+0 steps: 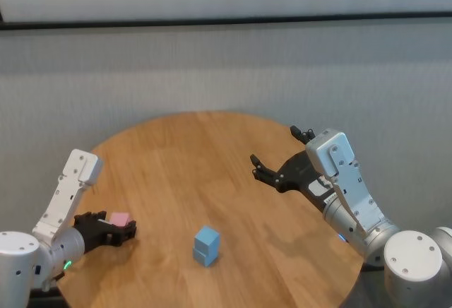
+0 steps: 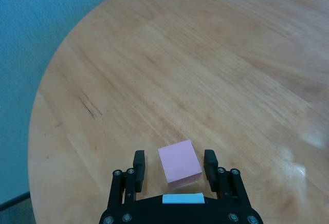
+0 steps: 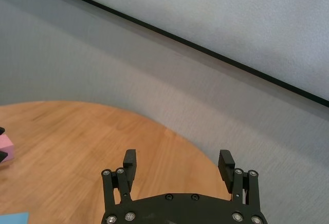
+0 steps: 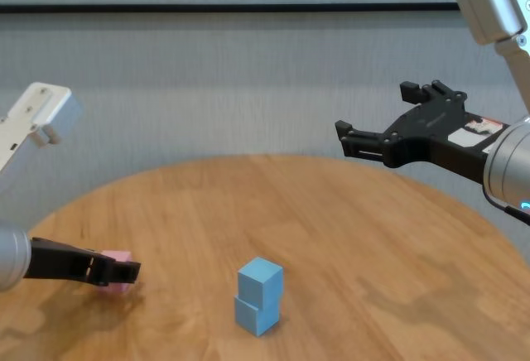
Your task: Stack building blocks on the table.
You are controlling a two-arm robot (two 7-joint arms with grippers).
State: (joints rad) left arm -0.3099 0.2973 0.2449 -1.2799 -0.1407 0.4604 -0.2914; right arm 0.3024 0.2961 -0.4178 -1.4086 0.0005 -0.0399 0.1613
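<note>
A pale pink cube (image 2: 179, 163) rests on the table (image 1: 212, 152) near its left edge. My left gripper (image 2: 174, 161) is low at the table with one finger on each side of the cube. A small gap shows at each finger, so it is open. The cube (image 1: 120, 219) and left gripper (image 1: 119, 225) also show in the head view. Two light blue cubes (image 1: 206, 246) stand stacked, slightly askew, near the table's front middle (image 4: 259, 295). My right gripper (image 1: 275, 147) is open and empty, held high above the table's right side (image 4: 374, 110).
A grey wall and the floor lie beyond the round table's rim. Bare wood lies between the blue stack and the pink cube, and across the far half of the table.
</note>
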